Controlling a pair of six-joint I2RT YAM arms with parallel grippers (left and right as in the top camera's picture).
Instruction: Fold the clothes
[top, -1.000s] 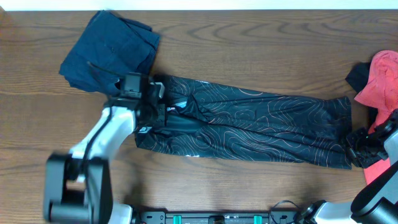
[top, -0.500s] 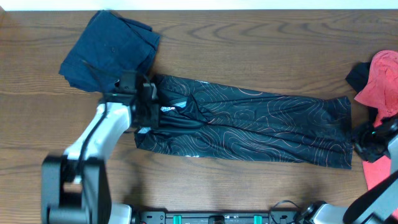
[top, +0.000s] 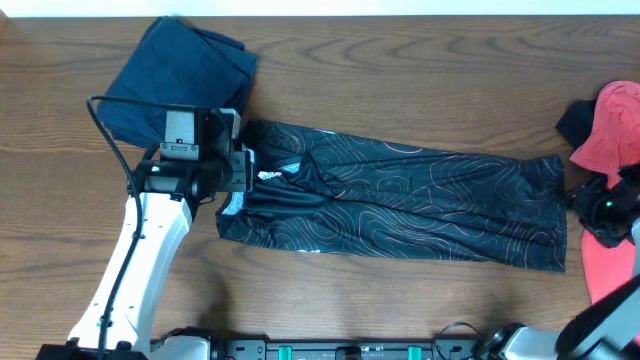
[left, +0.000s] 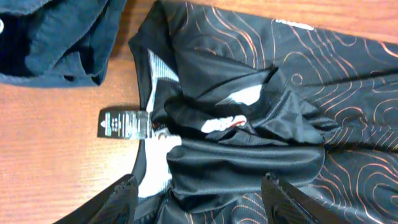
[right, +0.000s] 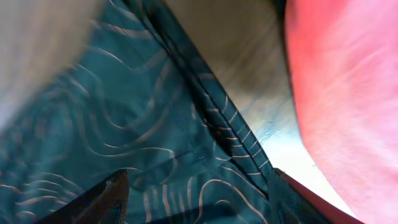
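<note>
Far left on the wood-grain table (top: 400, 60) lies a rumpled navy garment (top: 180, 75). Beside it the left gripper (left: 202, 202), fingers spread, hangs over the collar end of the slick black jersey (top: 420, 205), a long contour-lined strip running left to right mid-table. The right gripper (right: 193, 205), fingers spread, is over its hem, beside a coral garment (top: 612, 125).

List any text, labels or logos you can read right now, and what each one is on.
No text is legible in any view.
Black tag at the jersey's collar: white print, too small to read.
White lettering near the jersey's upper edge: too small and blurred to read.
White patches in the jersey's folds: partly hidden, unreadable.
Navy garment and coral-red garment: no text visible.
</note>
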